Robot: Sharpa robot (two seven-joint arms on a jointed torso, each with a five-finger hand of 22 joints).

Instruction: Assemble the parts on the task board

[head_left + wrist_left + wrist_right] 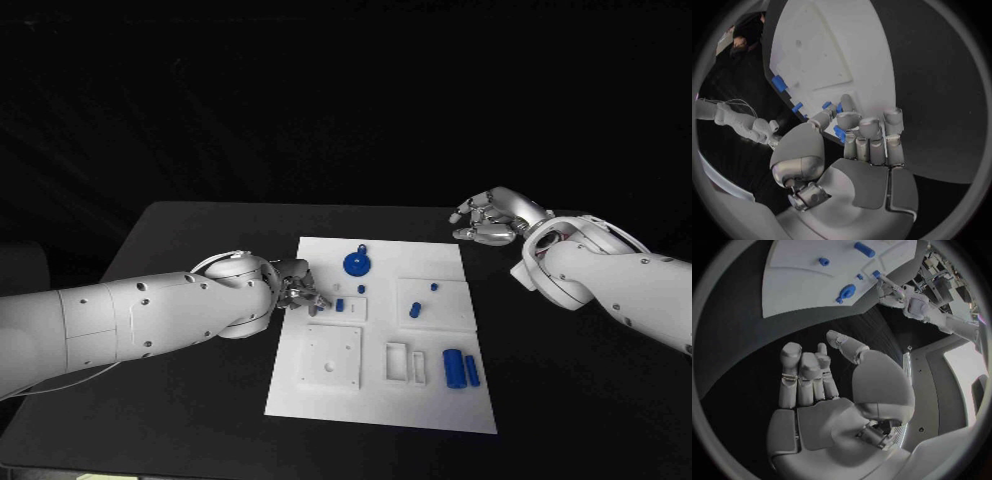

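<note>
From the head camera, my left hand sat at the task board's left edge, fingers curled beside a small blue part; my right hand hung off the board's far right corner, fingers bent, holding nothing. At my left wrist, my fingertips hovered near small blue parts on the board. At my right wrist, my fingers stood loosely apart over the black table, near the board.

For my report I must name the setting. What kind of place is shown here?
Probably a robotics lab or test bench. A black table carries only a white task board with small blue parts, against a dark backdrop. The left hand is at the board's edge; the right hand is off it.
</note>
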